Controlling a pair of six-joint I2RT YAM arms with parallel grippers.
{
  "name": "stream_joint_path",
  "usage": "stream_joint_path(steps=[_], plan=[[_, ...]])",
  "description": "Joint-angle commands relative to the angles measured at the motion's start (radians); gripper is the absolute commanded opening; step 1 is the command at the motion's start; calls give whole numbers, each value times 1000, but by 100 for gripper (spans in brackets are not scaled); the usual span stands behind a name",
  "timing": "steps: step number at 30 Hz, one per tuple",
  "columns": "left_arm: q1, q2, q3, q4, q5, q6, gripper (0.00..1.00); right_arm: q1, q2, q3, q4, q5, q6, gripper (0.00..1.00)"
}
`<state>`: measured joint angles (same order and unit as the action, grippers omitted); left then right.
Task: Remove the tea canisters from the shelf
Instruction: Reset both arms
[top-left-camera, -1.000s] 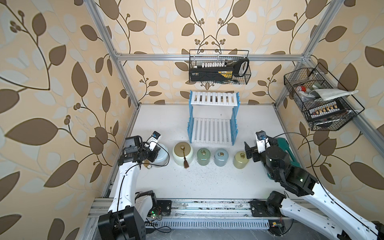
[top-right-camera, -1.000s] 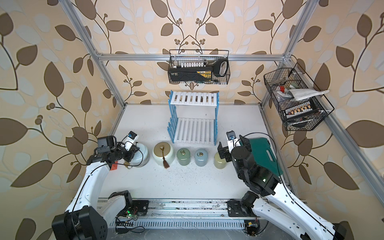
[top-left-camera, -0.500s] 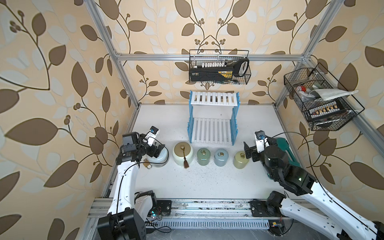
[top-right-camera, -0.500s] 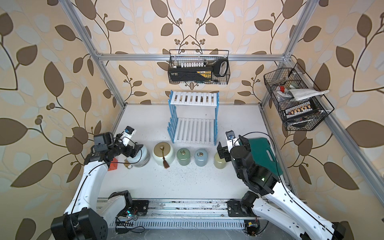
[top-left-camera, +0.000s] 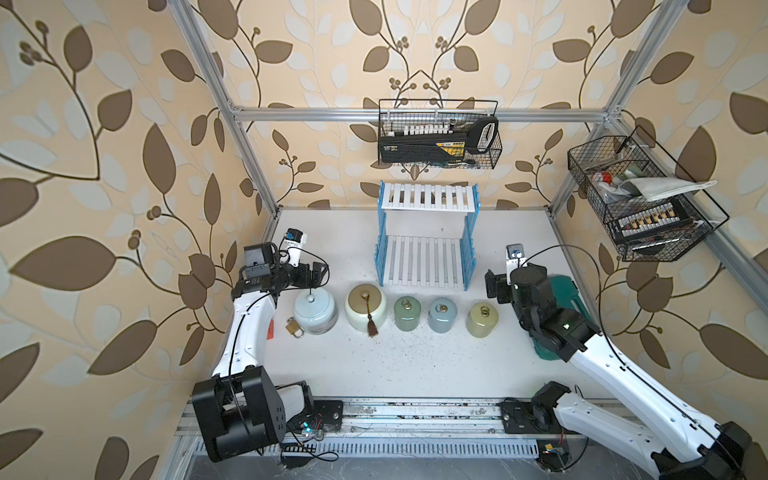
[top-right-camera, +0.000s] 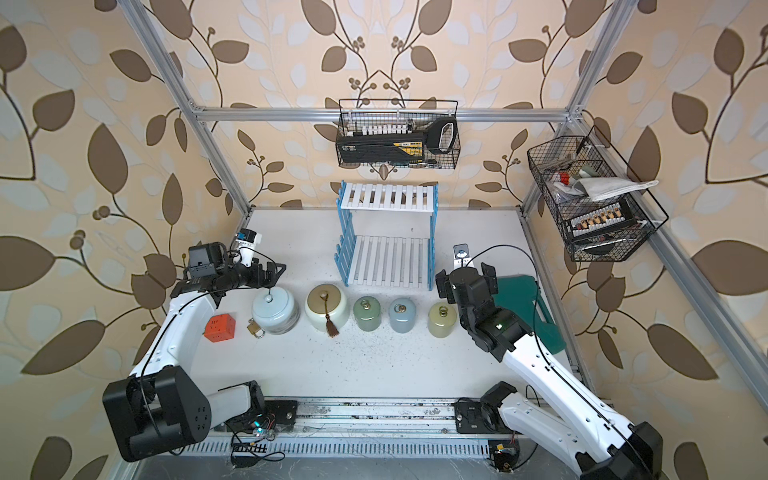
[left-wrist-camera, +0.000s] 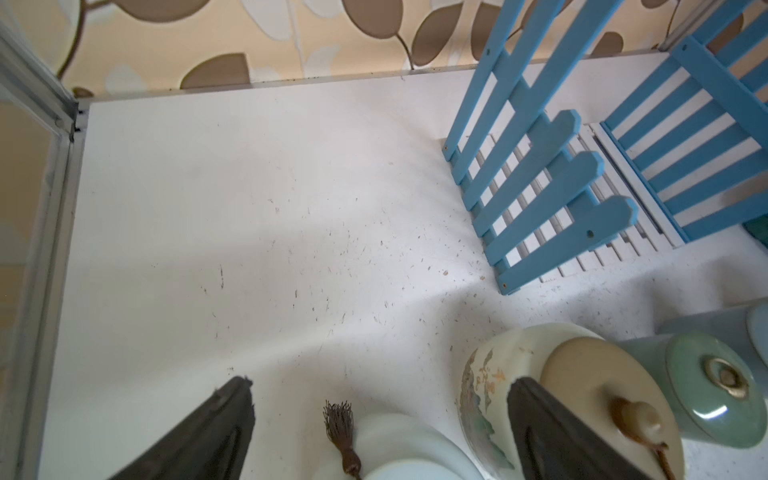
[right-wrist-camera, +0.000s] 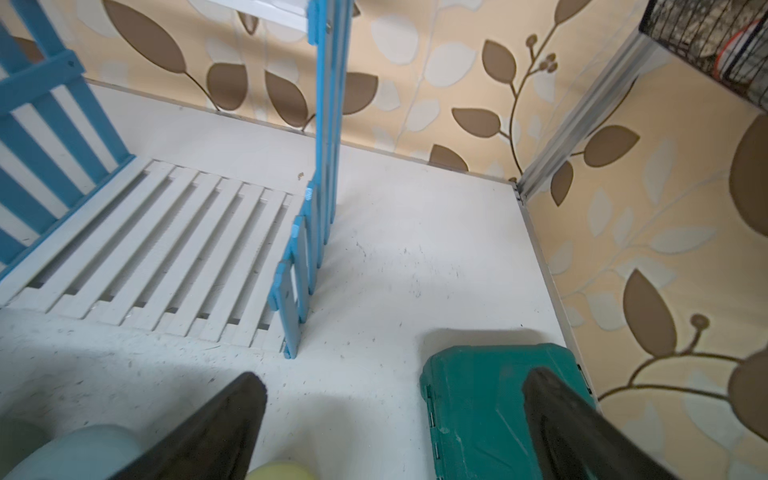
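Tea canisters (top-left-camera: 405, 312) stand in a row on the table (top-left-camera: 415, 365) before the shelf (top-left-camera: 424, 259), padlock (top-left-camera: 294, 328) and orange cube (top-right-camera: 219, 327) at the left end, green case (top-right-camera: 521, 299) at the right, open tabletop in front. Left gripper (top-left-camera: 319, 272) hangs wide open and empty over the pale blue canister (top-left-camera: 314, 309); right gripper (top-left-camera: 494, 286), likewise, beside the yellow-green canister (top-left-camera: 482, 319).

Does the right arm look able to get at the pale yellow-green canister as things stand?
Probably yes: the right gripper hovers open beside the pale yellow-green canister, the row's end nearest that arm. Nothing stands between them; the grey-blue canister sits apart on its other side.
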<state>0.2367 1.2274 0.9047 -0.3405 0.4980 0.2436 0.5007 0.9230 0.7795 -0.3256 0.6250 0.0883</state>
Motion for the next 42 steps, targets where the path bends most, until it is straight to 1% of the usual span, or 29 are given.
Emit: stream_joint_path(steps=[1,3,5,9,15,17,22,26,29,33,36,39,41,42], plan=[[8,29,-6,146,-65,-150,99,-79,35,-28,96,-79,39,99],[8,63,-23,197,-109,-194,99,-127,48,-47,134,-107,49,99],[5,104,-36,236,-134,-212,99,-163,56,-82,205,-123,46,99],[-2,158,-80,323,-201,-229,99,-198,74,-153,330,-99,14,99],[-5,179,-165,464,-188,-237,99,-227,141,-230,468,-36,-9,99],[-6,178,-181,494,-186,-241,99,-243,174,-274,550,-17,-7,99],[-7,167,-201,535,-187,-246,99,-270,275,-343,740,5,-24,99],[-9,148,-215,567,-177,-239,99,-282,370,-378,889,-15,-51,99],[-9,137,-220,582,-184,-234,99,-283,421,-397,970,41,-67,99],[-12,126,-225,593,-181,-231,99,-309,435,-438,1099,-64,-86,99],[-20,114,-233,604,-179,-228,99,-318,489,-448,1173,-77,-92,99],[-27,100,-248,627,-184,-222,99,-342,533,-440,1200,-124,-80,99],[-33,93,-252,637,-183,-213,99,-361,532,-417,1143,-166,-70,99],[-36,92,-254,641,-184,-208,99,-370,536,-418,1147,-183,-67,99]])
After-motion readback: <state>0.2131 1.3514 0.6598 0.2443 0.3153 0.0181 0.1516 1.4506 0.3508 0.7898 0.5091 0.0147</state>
